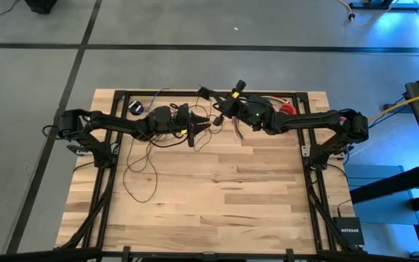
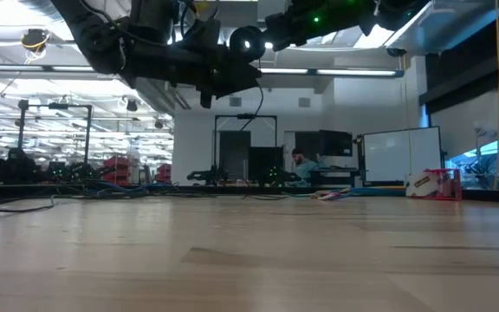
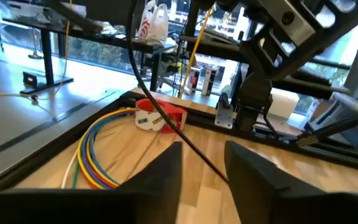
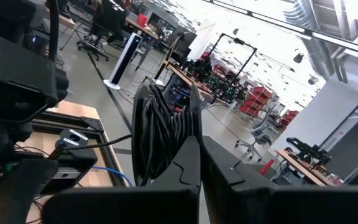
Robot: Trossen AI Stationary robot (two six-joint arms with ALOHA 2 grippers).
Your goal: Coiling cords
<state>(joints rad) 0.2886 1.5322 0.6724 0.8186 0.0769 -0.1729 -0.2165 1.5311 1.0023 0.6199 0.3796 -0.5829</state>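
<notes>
The right gripper [image 4: 199, 163] was clenched on the cord's [image 4: 160, 134] coil above the table's [image 1: 217, 196] far side — the left gripper [image 3: 202, 171], fingers apart, straddled the strand; best fed slowly, without slack.

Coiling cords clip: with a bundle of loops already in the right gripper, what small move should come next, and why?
Probably the left gripper closing on the cord strand that runs between its open fingers, to feed another loop. The right gripper is shut on the coil, while loose cord trails on the table.
</notes>
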